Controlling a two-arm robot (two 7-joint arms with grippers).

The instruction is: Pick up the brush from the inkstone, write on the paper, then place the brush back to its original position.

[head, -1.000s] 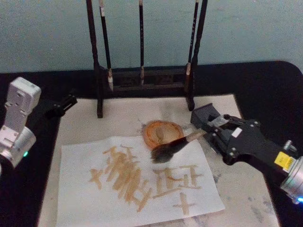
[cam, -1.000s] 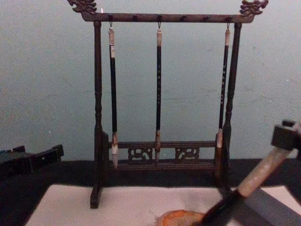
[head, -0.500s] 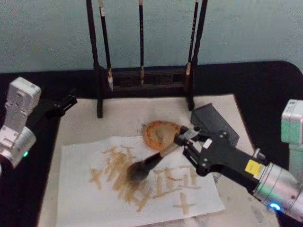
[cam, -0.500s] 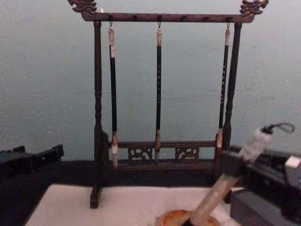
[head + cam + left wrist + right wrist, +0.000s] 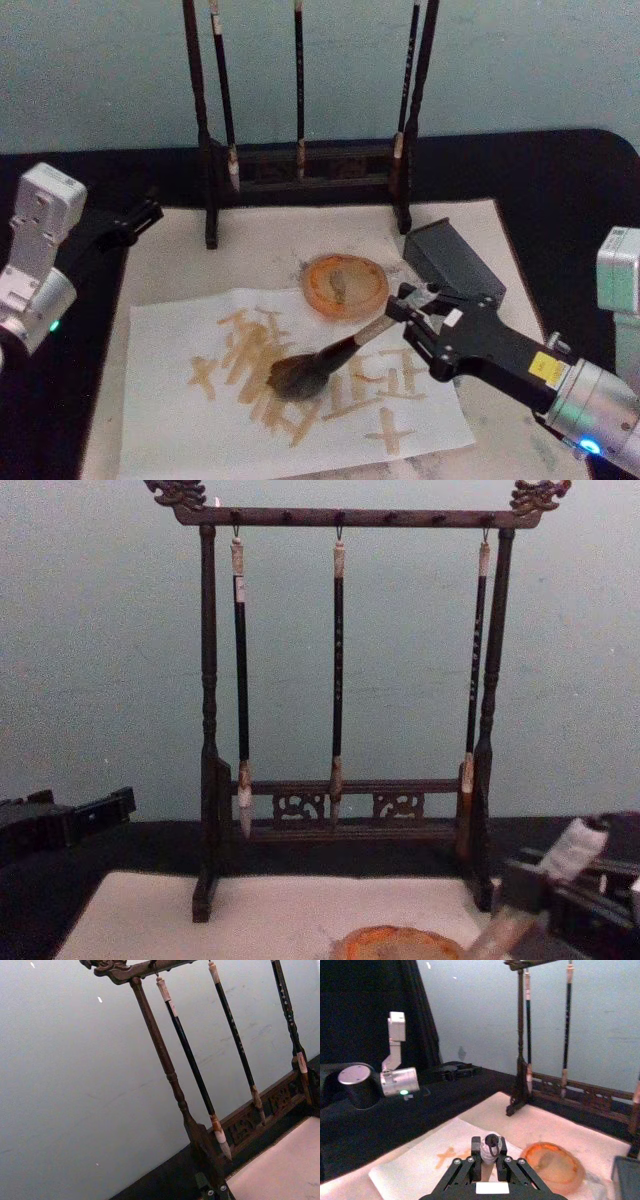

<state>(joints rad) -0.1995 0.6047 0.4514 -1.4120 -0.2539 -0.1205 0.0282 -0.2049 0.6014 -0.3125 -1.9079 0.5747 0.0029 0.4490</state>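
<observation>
My right gripper (image 5: 403, 318) is shut on the pale handle of the brush (image 5: 340, 352), which slants down to the left. Its dark bristle head (image 5: 298, 375) touches the middle of the paper (image 5: 180, 430), among tan strokes. The round orange inkstone (image 5: 345, 283) sits just behind the paper's far edge, clear of the brush. In the right wrist view the brush's top end (image 5: 491, 1143) stands between the fingers (image 5: 506, 1161), with the inkstone (image 5: 553, 1165) ahead. The chest view shows the handle (image 5: 577, 848) rising at lower right. My left gripper (image 5: 135, 218) is parked at the mat's far-left corner.
A dark wooden rack (image 5: 210, 150) with three thin hanging brushes (image 5: 338, 670) stands behind the cream mat (image 5: 260, 240). A dark grey block (image 5: 452, 262) lies right of the inkstone, close to my right gripper. Black cloth surrounds the mat.
My right gripper carried the brush from above the inkstone leftward and nearer, onto the paper. The bristle head came down among the tan strokes. The left arm stayed put.
</observation>
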